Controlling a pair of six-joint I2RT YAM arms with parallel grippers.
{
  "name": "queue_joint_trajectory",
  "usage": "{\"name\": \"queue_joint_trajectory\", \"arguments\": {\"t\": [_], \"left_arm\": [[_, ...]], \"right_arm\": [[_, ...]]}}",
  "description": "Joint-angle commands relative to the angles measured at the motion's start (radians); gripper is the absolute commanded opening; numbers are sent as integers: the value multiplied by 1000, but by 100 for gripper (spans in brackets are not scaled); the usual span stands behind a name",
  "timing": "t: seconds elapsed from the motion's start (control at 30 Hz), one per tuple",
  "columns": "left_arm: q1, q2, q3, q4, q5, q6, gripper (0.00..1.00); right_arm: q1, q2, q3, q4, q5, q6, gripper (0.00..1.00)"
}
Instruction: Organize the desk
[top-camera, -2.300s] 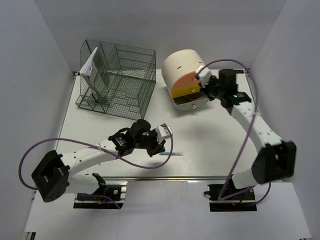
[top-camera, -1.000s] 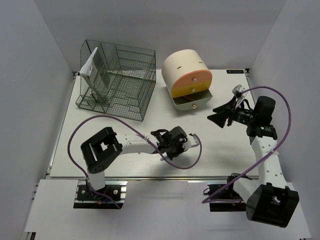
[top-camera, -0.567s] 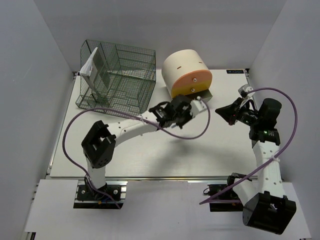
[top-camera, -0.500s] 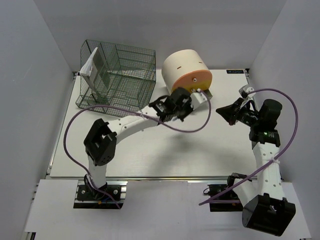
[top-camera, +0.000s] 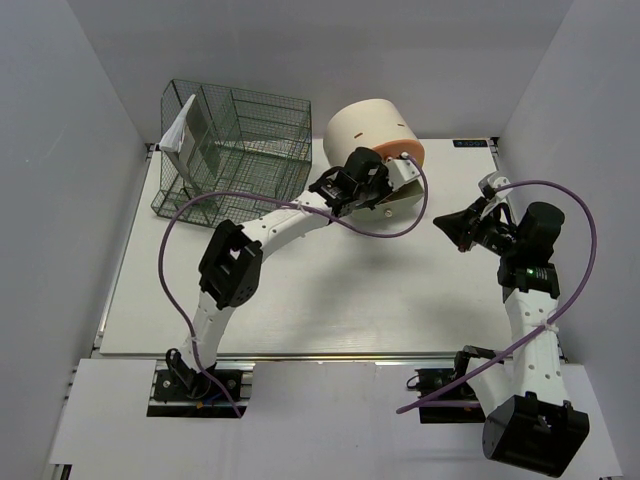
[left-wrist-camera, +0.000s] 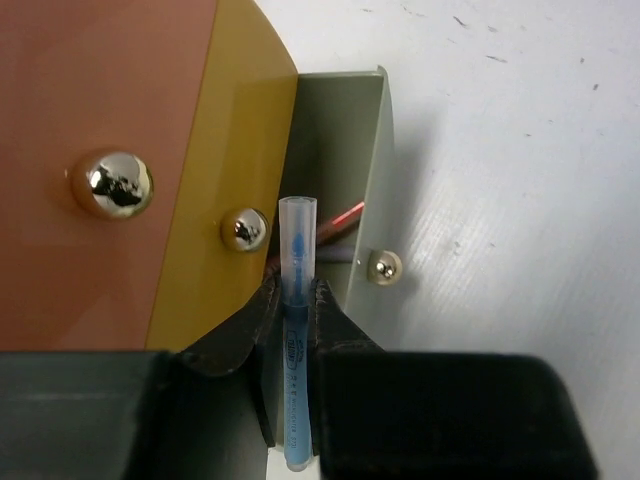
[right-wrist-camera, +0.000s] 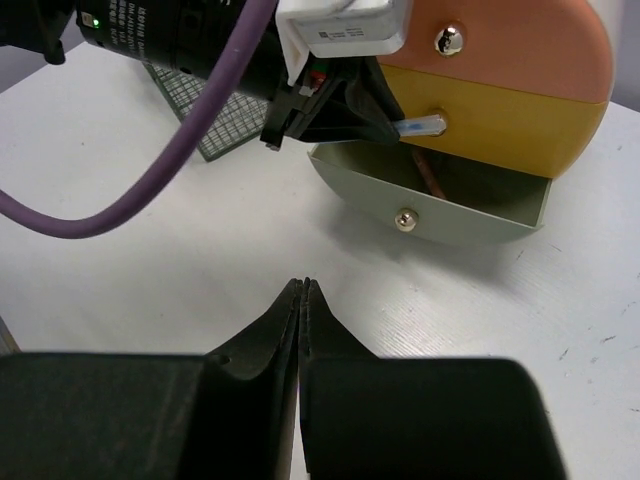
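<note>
Left jaws: clamped tight on a blue pen (left-wrist-camera: 297, 300), gripped low on the barrel so the clear-capped end leads the way.
Pen position: hanging right over the open grey drawer (left-wrist-camera: 345, 150), cap just beside the knob (left-wrist-camera: 243, 229) on the yellow front above; not yet let go.
Drawer unit (top-camera: 368, 130): cream drum at the far middle of the counter (top-camera: 300, 300), bottom drawer pulled out toward the near right, mouth up and ready for stationery.
Inside the drawer: one red pencil (right-wrist-camera: 428, 175) lying there, so likely the home for writing things.
Right jaws: closed flat together on nothing, parked well right of the drawer unit and pointing at it; probably kept back to leave the left arm room.
Counter: white top under everything, running from the silver rail (top-camera: 330, 356) at the near edge to the far wall.
Wire rack (top-camera: 235, 160): far left, white folded paper (top-camera: 178, 130) tucked upright in its left end.
Step in hand: pen drop-off, by the look of it.
Next move: best to line the pen along the drawer before releasing.
Risk: a skewed drop catching the rim and rolling out onto the counter.
</note>
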Motion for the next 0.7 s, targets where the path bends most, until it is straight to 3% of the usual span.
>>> {"name": "queue_joint_trajectory", "arguments": {"t": [0.0,0.3,0.33,0.5,0.67], "left_arm": [[7,-3,57,80,34,57,0],[26,58,60,134,-33,93,3],[26,60,59,143,-35,92,6],[26,35,-8,188,-52,86,49],[26,-11,-27,189,-53,69,53]], "right_arm": [[-4,-4,-12,45,-22,10,0],[-2,-9,-31,62,-73,1,0],[-4,-9,-29,62,-76,-1,0],[-1,-7,-32,60,-90,-13,0],[-4,-2,-40,65,-106,-21,0]]}}
